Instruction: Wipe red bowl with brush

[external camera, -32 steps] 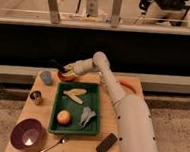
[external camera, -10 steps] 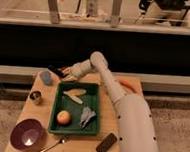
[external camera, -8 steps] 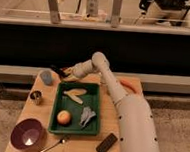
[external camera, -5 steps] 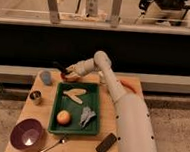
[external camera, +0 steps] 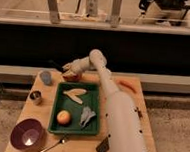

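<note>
1. Near left stands the purple bowl; the green tray is mid-table. Neither is concerned.
2. Just beyond the tray's far edge is the red bowl.
3. The gripper hangs at the bowl's far-left rim, clamped on the brush — long axis pointing far-left, away from the bowl.

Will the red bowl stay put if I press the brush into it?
Likely light: the red bowl is small, so it may slide. Its round shape, with the tool at its far rim, suggests off-centre pressure could tip it.
</note>
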### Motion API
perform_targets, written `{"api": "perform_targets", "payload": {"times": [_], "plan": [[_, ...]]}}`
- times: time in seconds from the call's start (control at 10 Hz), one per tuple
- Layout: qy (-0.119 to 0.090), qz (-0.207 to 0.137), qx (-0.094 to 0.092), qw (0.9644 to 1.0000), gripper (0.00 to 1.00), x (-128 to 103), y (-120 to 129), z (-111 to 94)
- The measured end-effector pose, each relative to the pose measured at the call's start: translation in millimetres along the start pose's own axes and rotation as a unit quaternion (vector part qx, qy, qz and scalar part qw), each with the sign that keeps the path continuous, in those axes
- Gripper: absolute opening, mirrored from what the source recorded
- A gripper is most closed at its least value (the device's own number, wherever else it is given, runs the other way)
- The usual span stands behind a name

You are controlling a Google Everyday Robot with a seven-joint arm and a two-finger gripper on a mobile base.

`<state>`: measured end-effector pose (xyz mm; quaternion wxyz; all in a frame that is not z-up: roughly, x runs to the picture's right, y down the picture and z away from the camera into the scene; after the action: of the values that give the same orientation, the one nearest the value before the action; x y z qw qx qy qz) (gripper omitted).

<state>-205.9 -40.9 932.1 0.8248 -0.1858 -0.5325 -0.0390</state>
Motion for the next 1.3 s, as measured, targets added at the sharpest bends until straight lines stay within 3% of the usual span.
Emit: {"api": "perform_targets", "payload": {"times": [0.3, 0.7, 1.0, 1.3], "plan": [[-0.018, -0.015, -0.016, 0.9996, 0.00, -17, 12, 9], [-0.016, -0.021, -0.033, 0.9991, 0.00, -20, 31, 2], [-0.001, -0.005, -0.018, 0.9998, 0.00, -3, 39, -30], [0.011, 0.009, -0.002, 0.9999, 0.00, 8, 35, -45]]}}
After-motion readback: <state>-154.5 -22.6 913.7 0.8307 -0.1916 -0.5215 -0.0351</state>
